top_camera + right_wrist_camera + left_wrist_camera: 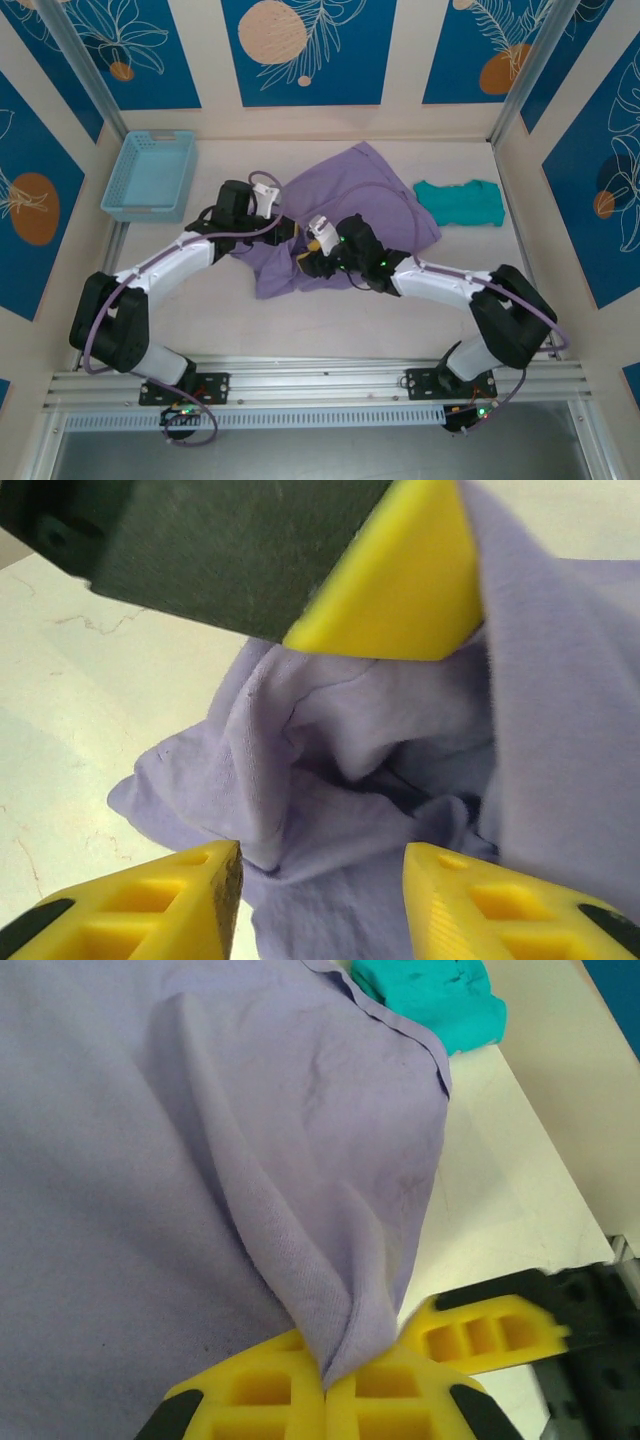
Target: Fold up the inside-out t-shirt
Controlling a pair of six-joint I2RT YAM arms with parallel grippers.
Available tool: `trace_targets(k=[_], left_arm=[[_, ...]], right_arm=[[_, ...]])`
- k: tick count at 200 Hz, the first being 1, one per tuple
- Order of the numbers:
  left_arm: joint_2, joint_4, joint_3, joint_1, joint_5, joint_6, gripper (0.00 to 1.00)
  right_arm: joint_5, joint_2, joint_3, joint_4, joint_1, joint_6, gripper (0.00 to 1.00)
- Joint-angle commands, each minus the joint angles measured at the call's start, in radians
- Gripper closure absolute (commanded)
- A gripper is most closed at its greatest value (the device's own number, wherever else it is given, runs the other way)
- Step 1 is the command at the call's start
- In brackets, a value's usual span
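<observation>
In left jaws, t-shirt [150, 1160] edge.

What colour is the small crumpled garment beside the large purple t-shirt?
Teal-green; the small garment shows best in top external view.

Left arm [150, 270]: elbow is bent outward and the forearm is extended to the near-left edge of the t-shirt [350, 190]. Left gripper [325, 1385] is clamped on a raised fold of it.

Right arm [450, 280]: forearm is extended to the same edge. Right gripper [320, 885] is held with its fingers spread above the t-shirt, close beside the left gripper.
</observation>
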Motion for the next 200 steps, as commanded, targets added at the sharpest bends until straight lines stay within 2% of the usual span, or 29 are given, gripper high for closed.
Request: trace_targets(k=[1,15,47,74,89,98,120,156,200], left_arm=[[-0.042,-0.026,0.036,0.02,0.088,-0.044,1.0],[-0.05,-0.019,0.039,0.029,0.11,-0.066,1.0],[-0.062,-0.013,0.048,0.035,0.157,-0.1,1.0],[-0.076,0.03,0.047,0.024,0.224,-0.148,1.0],[-0.087,0.065,0.042,0.005,0.243,-0.176,1.0],[-0.091,0.087,0.041,-0.007,0.254,-0.19,1.0],[-0.084,0.122,0.034,-0.016,0.259,-0.215,1.0],[-0.067,0.079,0.043,-0.013,0.217,-0.159,1.0],[-0.058,0.078,0.048,-0.012,0.218,-0.144,1.0]], right_arm=[[-0.01,0.071,0.006,0.179,0.003,0.016,0.57],[0.055,0.13,0.035,0.177,0.004,0.03,0.62],[0.328,0.201,0.087,0.123,-0.004,0.099,0.67],[0.529,0.191,0.108,0.047,-0.005,0.12,0.72],[0.571,0.15,0.087,0.025,-0.022,0.118,0.73],[0.552,0.116,0.063,0.027,-0.035,0.115,0.73],[0.403,0.029,-0.033,0.105,-0.044,0.053,0.73],[0.165,-0.084,-0.132,0.124,-0.036,0.028,0.72],[0.045,-0.121,-0.174,0.183,0.001,0.031,0.69]])
